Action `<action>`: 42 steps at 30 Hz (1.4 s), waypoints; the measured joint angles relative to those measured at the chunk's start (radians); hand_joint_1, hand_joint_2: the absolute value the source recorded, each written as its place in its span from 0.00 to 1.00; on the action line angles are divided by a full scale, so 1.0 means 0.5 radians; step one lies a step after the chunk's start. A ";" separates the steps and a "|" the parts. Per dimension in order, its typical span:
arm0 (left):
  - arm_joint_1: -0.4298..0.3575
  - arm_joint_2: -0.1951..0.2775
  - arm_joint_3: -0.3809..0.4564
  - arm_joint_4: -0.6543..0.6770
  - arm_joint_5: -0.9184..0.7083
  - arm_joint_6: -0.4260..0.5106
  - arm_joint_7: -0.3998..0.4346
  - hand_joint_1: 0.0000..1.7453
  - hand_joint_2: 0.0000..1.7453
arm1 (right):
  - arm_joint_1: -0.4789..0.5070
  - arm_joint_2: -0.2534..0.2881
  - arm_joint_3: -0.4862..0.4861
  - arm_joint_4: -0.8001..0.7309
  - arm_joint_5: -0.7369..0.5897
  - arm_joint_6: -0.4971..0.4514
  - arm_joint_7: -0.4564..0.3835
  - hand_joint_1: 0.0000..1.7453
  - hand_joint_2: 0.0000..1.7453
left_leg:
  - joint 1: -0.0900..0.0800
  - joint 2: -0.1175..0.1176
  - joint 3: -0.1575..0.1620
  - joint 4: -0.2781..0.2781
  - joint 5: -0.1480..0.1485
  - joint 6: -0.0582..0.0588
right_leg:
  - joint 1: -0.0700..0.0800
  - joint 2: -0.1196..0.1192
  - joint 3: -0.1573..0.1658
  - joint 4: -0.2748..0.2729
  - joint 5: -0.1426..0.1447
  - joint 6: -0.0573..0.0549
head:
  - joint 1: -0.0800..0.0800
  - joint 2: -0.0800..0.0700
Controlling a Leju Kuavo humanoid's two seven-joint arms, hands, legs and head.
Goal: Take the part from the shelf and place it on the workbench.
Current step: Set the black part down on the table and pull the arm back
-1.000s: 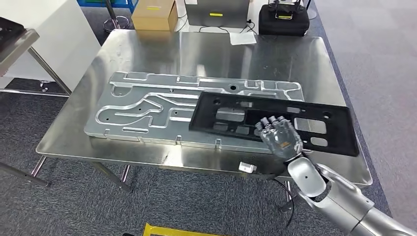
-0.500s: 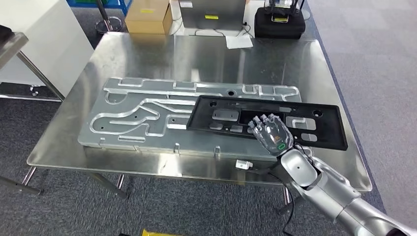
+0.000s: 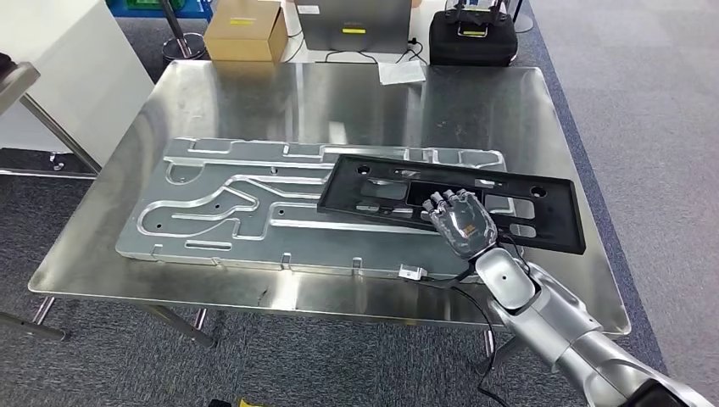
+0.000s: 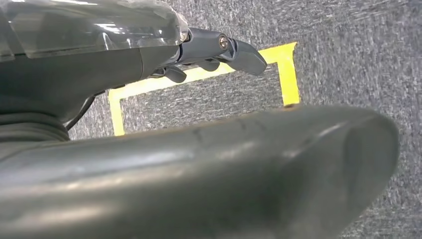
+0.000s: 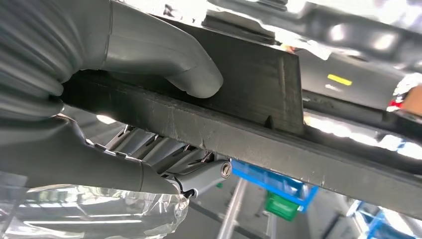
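The part is a flat black plastic panel (image 3: 543, 219) with several cutouts. It hangs tilted over the right half of the steel workbench (image 3: 475, 110). My right hand (image 3: 462, 225) grips its near edge, with fingers on top. In the right wrist view the thick grey thumb (image 5: 164, 55) presses one face of the black panel (image 5: 259, 79) and the lighter fingers (image 5: 199, 181) clamp the other. My left hand (image 4: 199, 50) hangs over grey carpet with its fingers curled and nothing in them.
A large machined aluminium plate (image 3: 246, 208) lies on the left and middle of the workbench, partly under the panel. A cardboard box (image 3: 246, 30), a black case (image 3: 470, 38) and a sheet of paper (image 3: 400, 72) sit beyond the far edge. Yellow floor tape (image 4: 288, 74) marks the carpet.
The camera has shifted, so the whole scene slides left and down. My right hand with the panel has moved a little forward over the bench, and the panel lies flatter.
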 joint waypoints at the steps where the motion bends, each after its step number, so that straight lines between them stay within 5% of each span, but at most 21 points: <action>1: -0.001 0.000 -0.004 0.000 -0.003 0.006 0.000 0.00 0.00 | -0.003 0.030 -0.022 0.029 0.000 -0.015 -0.008 1.00 1.00 | 0.001 0.002 -0.044 0.101 -0.056 -0.007 | 0.000 -0.001 0.004 -0.003 -0.001 -0.010 | -0.003 0.000; 3: -0.002 -0.001 -0.014 0.000 -0.006 0.012 0.000 0.00 0.00 | -0.008 0.092 -0.059 0.099 0.000 -0.051 -0.030 1.00 1.00 | 0.002 0.003 -0.174 0.377 -0.178 -0.016 | 0.008 -0.001 0.007 -0.003 -0.005 -0.021 | -0.008 0.000; 5: -0.002 -0.002 -0.026 0.000 -0.009 0.016 0.000 0.00 0.00 | -0.009 0.155 -0.084 0.178 0.000 -0.083 -0.055 1.00 1.00 | 0.001 0.003 -0.246 0.506 -0.195 -0.011 | 0.018 0.000 0.011 -0.002 -0.008 -0.027 | -0.008 0.000; 8: -0.005 -0.001 -0.040 0.000 -0.013 0.017 -0.003 0.00 0.00 | -0.024 0.245 -0.119 0.284 0.001 -0.108 -0.082 1.00 1.00 | -0.010 0.002 -0.096 0.173 0.000 0.030 | 0.033 0.004 0.027 -0.003 -0.016 -0.028 | -0.007 0.000; 10: -0.010 -0.001 -0.044 0.000 -0.015 0.017 -0.006 0.00 0.00 | -0.050 0.300 -0.140 0.349 0.000 -0.115 -0.100 1.00 1.00 | -0.023 0.002 0.007 -0.040 0.070 0.056 | 0.038 0.007 0.031 -0.004 -0.018 -0.017 | -0.007 0.000; 14: -0.014 -0.005 -0.048 0.001 -0.019 0.021 -0.005 0.00 0.00 | -0.086 0.379 -0.176 0.455 0.000 -0.117 -0.139 1.00 1.00 | -0.021 0.003 0.036 -0.110 0.087 0.077 | 0.037 0.004 0.029 -0.004 -0.027 0.027 | -0.005 0.000; 16: -0.016 -0.009 -0.052 0.001 -0.020 0.027 -0.003 0.00 0.00 | -0.116 0.409 -0.200 0.508 0.000 -0.117 -0.160 1.00 1.00 | -0.009 0.007 0.048 -0.141 0.105 0.093 | 0.038 0.000 -0.027 0.120 -0.108 0.041 | -0.003 0.000; 18: -0.019 -0.011 -0.058 0.001 -0.020 0.037 -0.002 0.00 0.00 | -0.139 0.432 -0.218 0.559 0.000 -0.117 -0.180 0.50 1.00 | -0.011 0.009 0.048 -0.144 0.107 0.099 | 0.033 -0.002 -0.149 0.379 -0.231 0.050 | -0.002 0.000; 20: -0.019 -0.013 -0.063 0.001 -0.023 0.047 0.002 0.00 0.50 | -0.144 0.451 -0.231 0.608 0.000 -0.120 -0.203 0.00 1.00 | -0.010 0.006 0.048 -0.140 0.105 0.099 | 0.028 -0.002 -0.233 0.539 -0.260 0.059 | -0.001 0.000; 21: -0.018 -0.014 -0.068 0.001 -0.028 0.053 0.009 0.00 0.75 | -0.147 0.460 -0.237 0.631 0.000 -0.123 -0.212 0.00 1.00 | -0.009 0.004 0.049 -0.135 0.101 0.097 | 0.024 -0.003 -0.223 0.508 -0.216 0.062 | -0.001 0.000; 22: -0.018 -0.016 -0.074 0.002 -0.034 0.056 0.016 0.00 0.75 | -0.154 0.469 -0.244 0.651 0.000 -0.127 -0.220 0.00 1.00 | -0.008 0.002 0.050 -0.128 0.096 0.093 | 0.020 -0.005 -0.175 0.401 -0.143 0.064 | -0.001 0.000; 25: -0.019 -0.020 -0.090 0.003 -0.033 0.057 0.032 0.00 0.00 | -0.179 0.497 -0.271 0.705 0.000 -0.152 -0.230 0.00 1.00 | -0.015 0.001 0.039 -0.089 0.069 0.065 | 0.019 -0.012 -0.017 0.047 0.000 0.049 | -0.001 0.000; 28: -0.018 -0.019 -0.091 0.003 -0.020 0.051 0.036 0.00 0.00 | -0.180 0.519 -0.292 0.752 0.001 -0.173 -0.232 0.00 1.00 | -0.020 0.003 0.032 -0.082 0.063 0.037 | 0.029 -0.008 -0.003 0.007 -0.002 0.014 | -0.004 0.000; 30: -0.016 -0.017 -0.092 0.003 -0.015 0.051 0.039 0.00 0.00 | -0.183 0.527 -0.314 0.773 0.000 -0.185 -0.232 0.00 0.50 | -0.016 0.004 0.024 -0.048 0.033 0.016 | 0.023 -0.009 0.004 -0.003 0.003 -0.009 | -0.005 0.000; 32: -0.016 -0.015 -0.092 0.003 -0.008 0.052 0.041 0.00 0.00 | -0.187 0.537 -0.340 0.787 0.000 -0.195 -0.232 0.00 0.00 | -0.010 0.004 -0.047 0.123 -0.067 -0.004 | 0.019 -0.011 0.011 -0.009 0.006 -0.025 | -0.009 0.000; 34: -0.014 -0.015 -0.092 0.004 -0.003 0.052 0.041 0.00 0.00 | -0.183 0.546 -0.374 0.802 -0.007 -0.210 -0.232 0.00 0.00 | -0.006 0.004 -0.160 0.367 -0.170 -0.015 | 0.021 -0.011 0.012 -0.009 0.005 -0.031 | -0.011 0.000; 36: -0.009 -0.015 -0.092 0.005 0.002 0.052 0.041 0.00 0.00 | -0.171 0.556 -0.431 0.810 -0.037 -0.226 -0.239 0.00 0.00 | -0.004 0.004 -0.192 0.431 -0.158 -0.016 | 0.023 -0.010 0.016 -0.008 0.004 -0.031 | -0.011 0.000; 39: -0.009 -0.013 -0.091 0.005 0.018 0.052 0.039 0.00 0.00 | -0.111 0.598 -0.577 0.765 -0.156 -0.200 -0.279 0.00 0.00 | -0.008 0.004 -0.021 0.079 0.019 0.008 | 0.027 -0.006 0.025 -0.008 0.003 -0.025 | -0.011 0.000; 42: -0.014 -0.010 -0.092 0.005 0.027 0.050 0.036 0.00 0.00 | -0.015 0.661 -0.753 0.613 -0.258 -0.063 -0.308 0.00 0.00 | -0.025 0.001 0.054 -0.088 0.056 0.035 | 0.030 -0.001 0.022 -0.013 0.009 0.006 | -0.010 0.000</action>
